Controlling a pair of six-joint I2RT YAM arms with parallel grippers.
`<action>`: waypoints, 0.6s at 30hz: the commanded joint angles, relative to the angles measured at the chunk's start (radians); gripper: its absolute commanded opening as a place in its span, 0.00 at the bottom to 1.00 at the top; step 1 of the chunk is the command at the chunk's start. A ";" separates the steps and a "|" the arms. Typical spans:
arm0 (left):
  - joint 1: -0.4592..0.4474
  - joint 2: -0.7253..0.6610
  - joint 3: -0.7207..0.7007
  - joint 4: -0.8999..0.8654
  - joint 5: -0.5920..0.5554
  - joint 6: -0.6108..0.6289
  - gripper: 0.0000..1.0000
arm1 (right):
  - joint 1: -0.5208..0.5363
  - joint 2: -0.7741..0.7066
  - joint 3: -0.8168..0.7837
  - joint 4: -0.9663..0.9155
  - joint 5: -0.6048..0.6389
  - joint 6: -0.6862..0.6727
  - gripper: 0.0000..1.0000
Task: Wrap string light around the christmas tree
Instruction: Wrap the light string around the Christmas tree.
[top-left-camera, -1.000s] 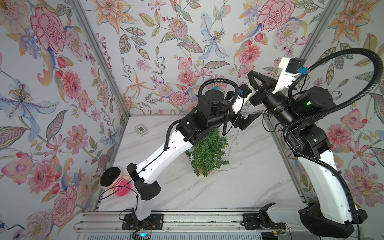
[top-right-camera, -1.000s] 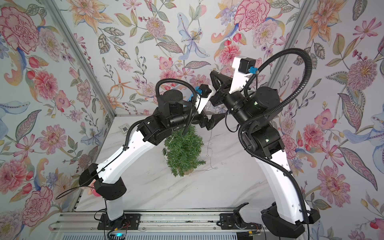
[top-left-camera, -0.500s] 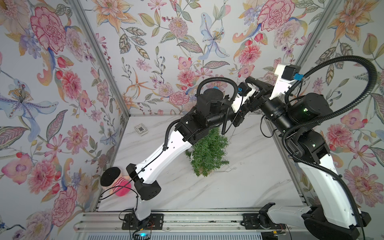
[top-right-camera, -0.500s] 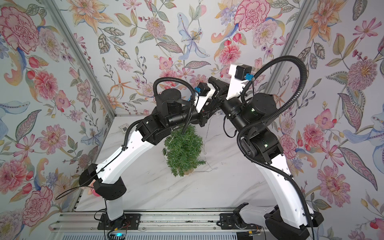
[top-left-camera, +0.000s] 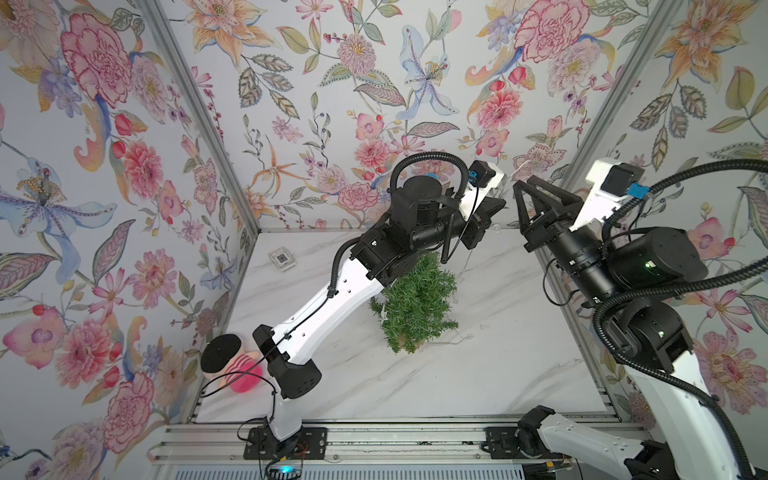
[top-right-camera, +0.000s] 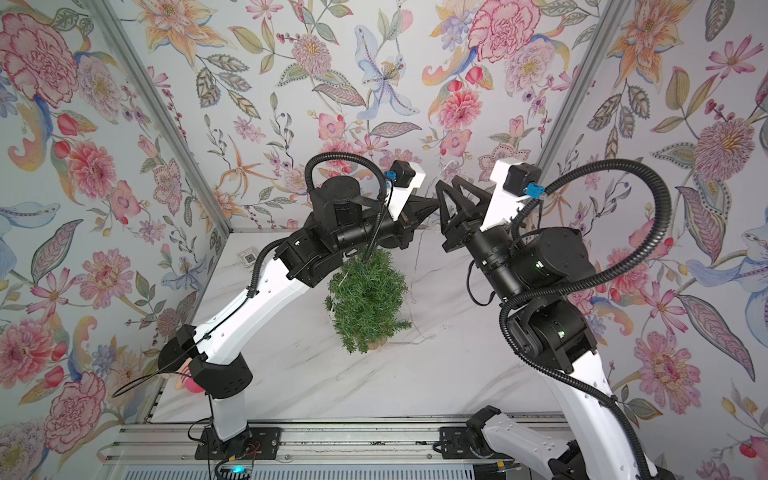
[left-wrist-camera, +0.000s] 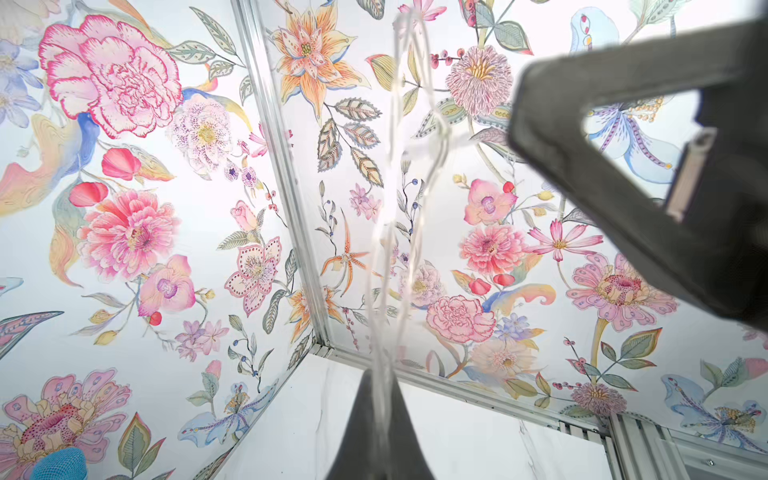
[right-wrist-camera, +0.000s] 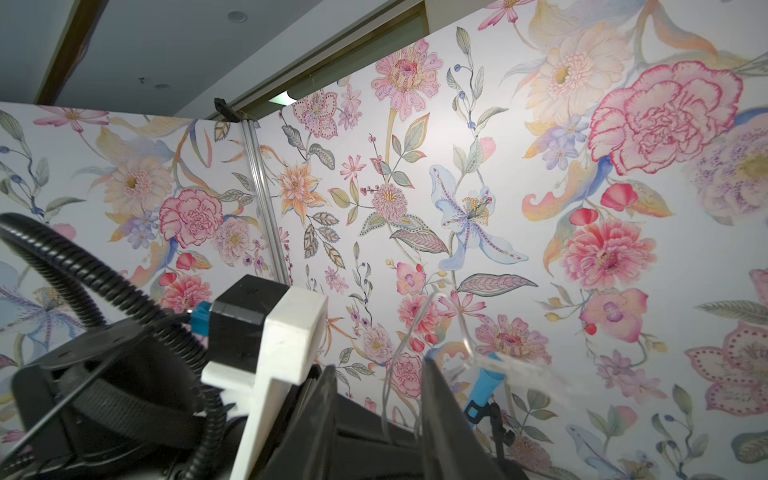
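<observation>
Left wrist view: left claw (left-wrist-camera: 376, 386) clamped on the string light (left-wrist-camera: 444, 135); right claw (right-wrist-camera: 379, 365) stands parted.

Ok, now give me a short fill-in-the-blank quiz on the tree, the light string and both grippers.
1. The left gripper is shut on the ___.
2. The right gripper has its jaws ___.
3. The tree has needles coloured ___.
Missing words: string light; open; green.
</observation>
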 joint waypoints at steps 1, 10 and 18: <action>0.009 -0.008 0.001 0.052 0.006 -0.044 0.00 | -0.001 -0.058 -0.052 0.010 0.028 0.025 0.50; 0.011 0.039 0.118 0.062 0.002 -0.059 0.00 | -0.001 -0.253 -0.228 -0.079 0.045 0.059 0.82; 0.028 0.052 0.148 0.134 -0.005 -0.088 0.00 | -0.002 -0.457 -0.605 -0.085 0.149 0.120 0.90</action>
